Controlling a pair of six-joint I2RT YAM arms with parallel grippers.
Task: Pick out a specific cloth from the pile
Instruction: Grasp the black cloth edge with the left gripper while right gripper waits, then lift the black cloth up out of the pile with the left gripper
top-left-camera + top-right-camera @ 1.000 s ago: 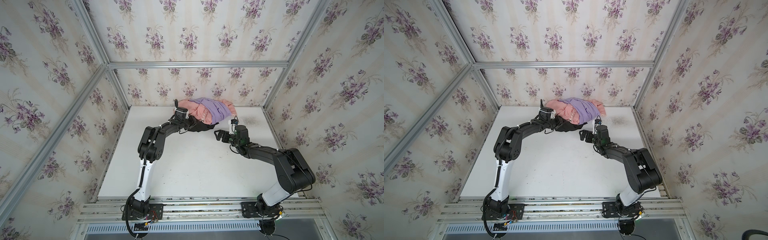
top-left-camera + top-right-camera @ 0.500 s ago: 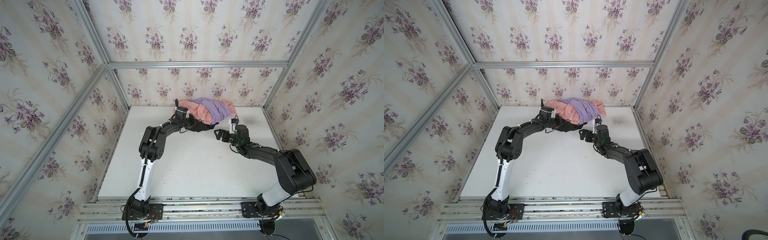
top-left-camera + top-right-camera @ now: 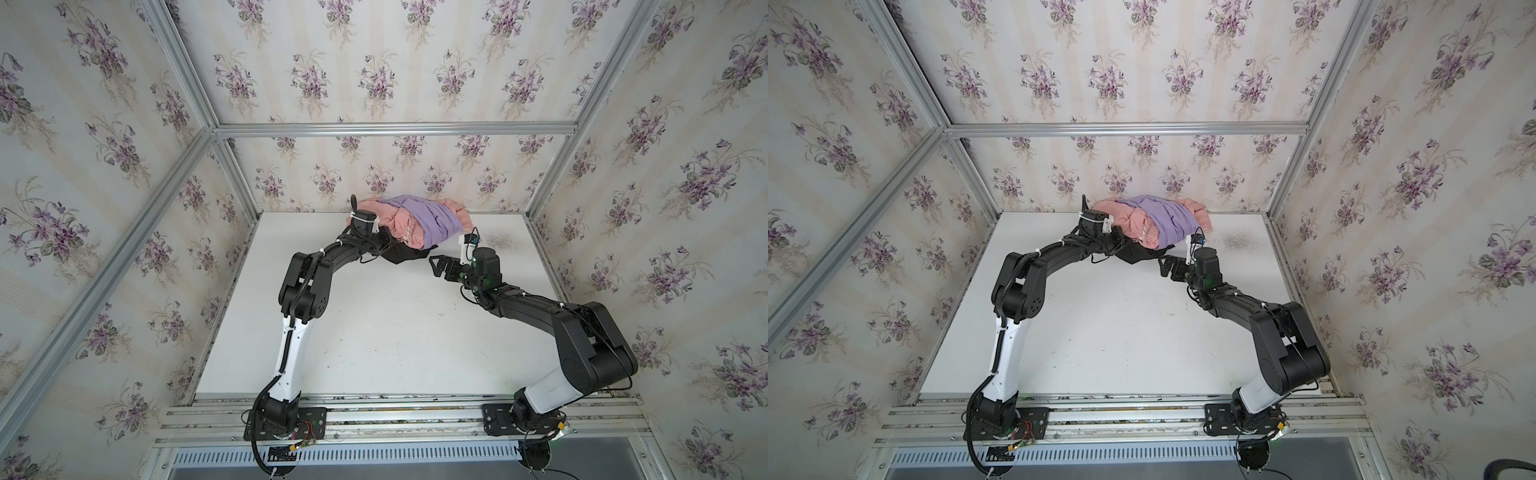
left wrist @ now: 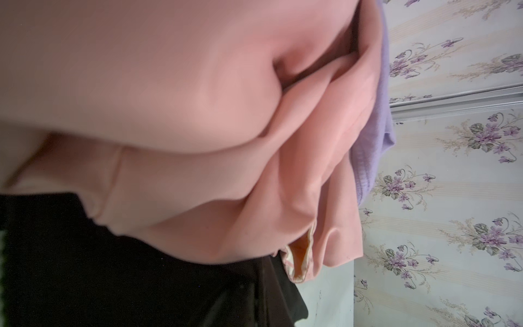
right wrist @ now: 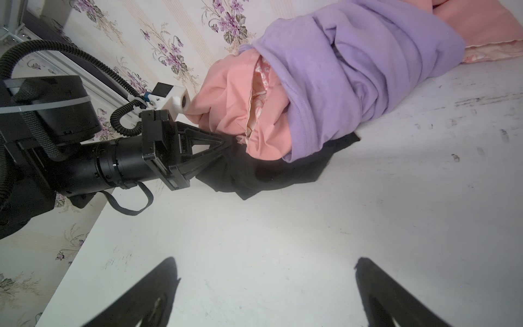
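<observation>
The pile (image 3: pixel 415 222) lies at the back of the table against the wall, with a lavender cloth (image 5: pixel 353 70) draped over a salmon-pink one (image 5: pixel 226 96). The black cloth (image 5: pixel 271 172) pokes out from under them at the front, and shows in both top views (image 3: pixel 405 256) (image 3: pixel 1138 256) and in the left wrist view (image 4: pixel 127 269). My left gripper (image 5: pixel 229 141) is shut on the black cloth's edge, just under the pink fabric. My right gripper (image 5: pixel 264 263) hovers open over bare table a little in front of the pile, with nothing between its fingers (image 3: pixel 434 264).
The white table (image 3: pixel 374 332) is scuffed, with a dark smudge (image 3: pixel 500 241) at the back right. Flowered walls and aluminium posts (image 3: pixel 548 174) close in three sides. The left wrist camera (image 5: pixel 172 99) presses against the pink cloth.
My left gripper has closed its jaws on the black fabric at the pile's front. Both arms have stayed nearly in place, and the right gripper is still open.
</observation>
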